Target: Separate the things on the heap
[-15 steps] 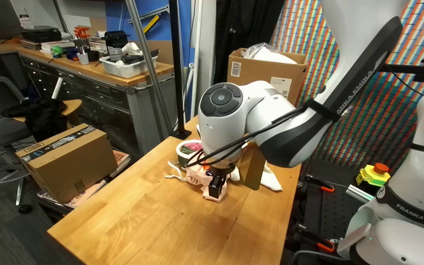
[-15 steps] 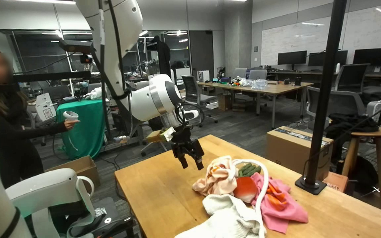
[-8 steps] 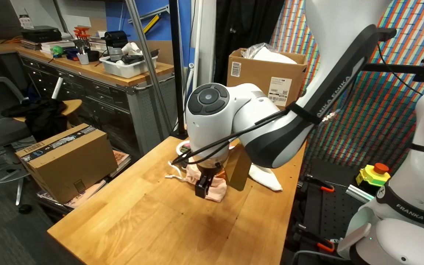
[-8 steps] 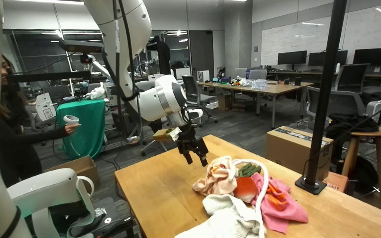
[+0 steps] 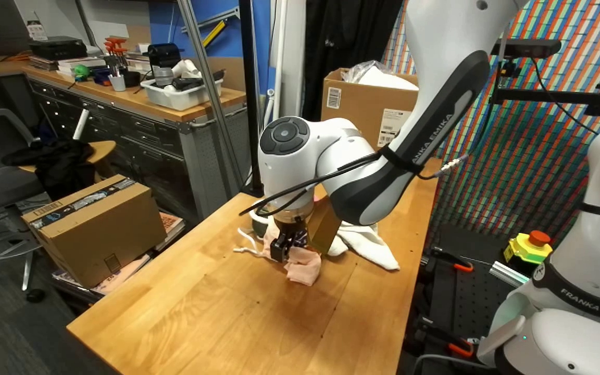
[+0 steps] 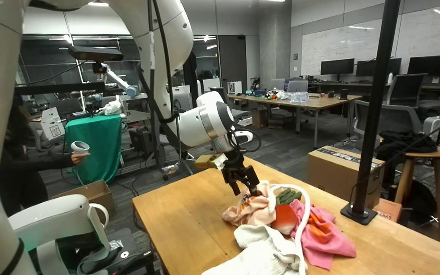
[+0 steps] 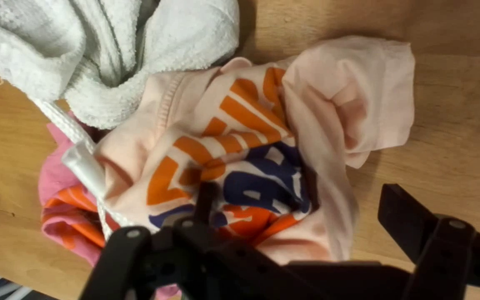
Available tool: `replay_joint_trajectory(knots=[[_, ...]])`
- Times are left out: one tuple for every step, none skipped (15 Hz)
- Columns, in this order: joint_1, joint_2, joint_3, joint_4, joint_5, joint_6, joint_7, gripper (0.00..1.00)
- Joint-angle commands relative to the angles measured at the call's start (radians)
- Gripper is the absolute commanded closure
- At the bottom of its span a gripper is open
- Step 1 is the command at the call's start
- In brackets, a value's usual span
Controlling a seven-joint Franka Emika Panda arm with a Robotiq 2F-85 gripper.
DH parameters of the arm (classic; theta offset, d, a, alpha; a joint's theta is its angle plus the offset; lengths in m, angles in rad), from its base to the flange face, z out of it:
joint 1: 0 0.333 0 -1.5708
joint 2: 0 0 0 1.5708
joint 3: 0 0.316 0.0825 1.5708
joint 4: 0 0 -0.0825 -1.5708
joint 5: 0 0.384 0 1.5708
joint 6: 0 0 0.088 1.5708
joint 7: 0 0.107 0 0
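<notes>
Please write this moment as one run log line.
end effector: open, over peach cloth | contact: unclear | heap: not yet separated

The gripper (image 6: 246,191) hangs tilted at the peach cloth (image 6: 254,214), jaws apart; whether it touches, I can't tell. Nearer me lies the white cloth (image 6: 264,252), with the pink cloth (image 6: 336,242) to its right, a white cord (image 6: 306,209) curving between, green pieces (image 6: 288,196) farther off.

The wooden surface (image 6: 189,214) carries a low heap (image 6: 283,220): a peach printed garment (image 6: 256,215) on its side toward one end edge, white terry cloth (image 6: 258,248) toward one long edge, a pink garment (image 6: 332,244) toward the opposite one. Near that opposite edge stands a black base plate (image 6: 361,218). A white cord (image 5: 246,250) lies beside the peach printed garment.
</notes>
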Motion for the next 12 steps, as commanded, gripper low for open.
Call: replay_joint_trajectory(knots=[[0.001, 0.044, -0.033, 0.037, 0.004, 0.023, -0.001, 0.0], [0.002, 0.051, -0.042, 0.038, -0.002, 0.023, 0.001, 0.0], [0.0, 0.052, -0.044, 0.037, 0.007, 0.017, -0.006, 0.0], [-0.001, 0.058, -0.048, 0.037, 0.009, 0.016, -0.012, 0.0], [0.0, 0.06, -0.051, 0.037, 0.012, 0.006, -0.013, 0.25], [-0.002, 0.056, -0.05, 0.032, 0.02, -0.004, -0.027, 0.25], [-0.004, 0.058, -0.05, 0.033, 0.024, -0.008, -0.036, 0.32], [-0.007, 0.054, -0.046, 0.029, 0.034, -0.014, -0.054, 0.42], [-0.008, 0.054, -0.046, 0.029, 0.041, -0.018, -0.064, 0.5], [-0.009, 0.05, -0.043, 0.027, 0.051, -0.027, -0.081, 0.58], [-0.009, 0.049, -0.042, 0.027, 0.057, -0.033, -0.094, 0.65], [-0.009, 0.049, -0.043, 0.027, 0.063, -0.037, -0.108, 0.73]])
